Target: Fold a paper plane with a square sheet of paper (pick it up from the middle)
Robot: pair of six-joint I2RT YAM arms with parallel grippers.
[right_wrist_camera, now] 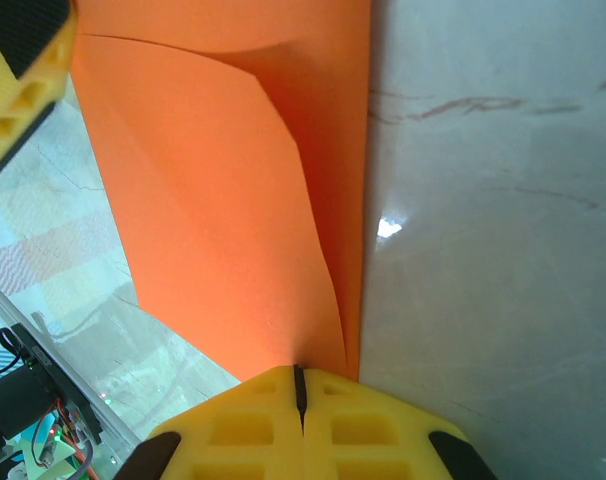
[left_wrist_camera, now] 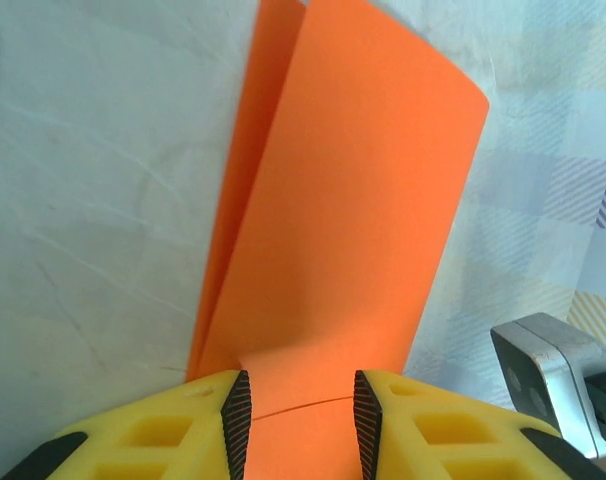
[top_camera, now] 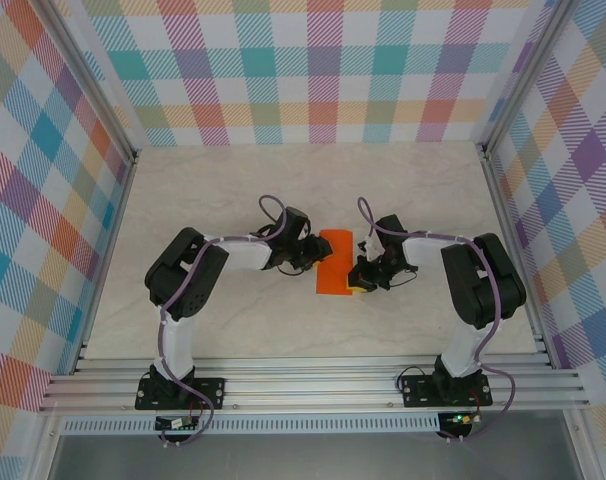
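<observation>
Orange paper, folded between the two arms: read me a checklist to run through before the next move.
1. Right pincer closed on the square sheet of paper: ok.
2. Left pincer gripping it: cannot tell; the paper sits in the gap between parted jaws.
3. Sheet doubled over: ok, two layers show.
4. Fold pressed flat: not ok, the layers gape apart.

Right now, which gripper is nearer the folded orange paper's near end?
Right. The right gripper pinches the folded orange paper at that end; the left gripper is farther back, its jaws parted.
</observation>
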